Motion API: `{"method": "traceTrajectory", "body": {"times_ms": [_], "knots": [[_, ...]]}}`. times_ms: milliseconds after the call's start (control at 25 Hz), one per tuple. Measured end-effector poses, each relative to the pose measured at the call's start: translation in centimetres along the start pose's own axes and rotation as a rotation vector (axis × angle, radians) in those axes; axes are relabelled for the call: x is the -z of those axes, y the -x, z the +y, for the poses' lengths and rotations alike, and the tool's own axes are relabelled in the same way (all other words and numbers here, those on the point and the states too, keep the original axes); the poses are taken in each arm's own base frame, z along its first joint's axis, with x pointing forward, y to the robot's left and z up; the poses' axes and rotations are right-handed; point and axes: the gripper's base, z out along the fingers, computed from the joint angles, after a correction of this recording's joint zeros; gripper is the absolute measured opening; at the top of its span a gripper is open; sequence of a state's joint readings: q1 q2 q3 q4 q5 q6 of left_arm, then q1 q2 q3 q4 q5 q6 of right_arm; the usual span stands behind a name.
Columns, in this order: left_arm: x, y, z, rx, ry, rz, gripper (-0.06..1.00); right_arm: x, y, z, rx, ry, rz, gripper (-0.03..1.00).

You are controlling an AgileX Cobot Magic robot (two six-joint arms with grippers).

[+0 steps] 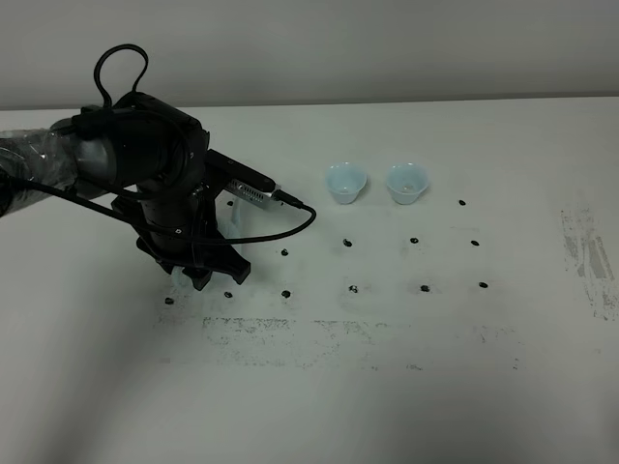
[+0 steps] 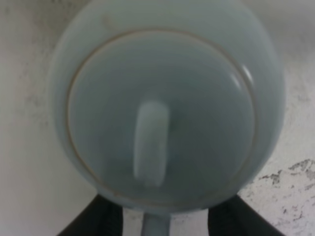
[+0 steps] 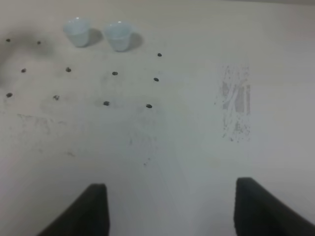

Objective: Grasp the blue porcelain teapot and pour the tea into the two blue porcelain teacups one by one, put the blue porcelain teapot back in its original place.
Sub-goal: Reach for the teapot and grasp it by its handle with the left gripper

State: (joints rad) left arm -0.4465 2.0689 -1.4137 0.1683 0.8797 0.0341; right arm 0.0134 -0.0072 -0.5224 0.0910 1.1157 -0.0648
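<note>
As the blue porcelain teapot [image 2: 167,98] looks slick and brittle, grip its loop handle [image 2: 156,228], which the left gripper [image 2: 166,216] straddles unclosed; the right gripper [image 3: 170,211] gapes empty

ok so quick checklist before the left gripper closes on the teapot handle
1. Handle of the teapot sits between the left gripper fingers: ok
2. Jaws closed on the handle: not ok, a gap shows on each side
3. Lid seated on the pot: ok
4. Teacups upright and apart: ok
5. Right gripper open, empty, away from the cups: ok
6. Tea inside the pot: cannot tell
</note>
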Motion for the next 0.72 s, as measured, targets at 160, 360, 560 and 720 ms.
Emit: {"method": "traceTrajectory", "body": {"times_ms": [160,360,560,720], "knots": [[0.0,0.07,0.01,-0.004,0.001,-0.008,0.42,0.0,0.0,0.0,0.0,0.0,0.0,0.56],[0.0,0.1,0.01,-0.004,0.001,-0.011,0.42,0.0,0.0,0.0,0.0,0.0,0.0,0.56],[0.0,0.1,0.01,-0.015,0.001,-0.011,0.42,0.0,0.0,0.0,0.0,0.0,0.0,0.56],[0.0,0.1,0.01,-0.028,0.001,-0.011,0.42,0.0,0.0,0.01,0.0,0.001,0.0,0.56]]}}
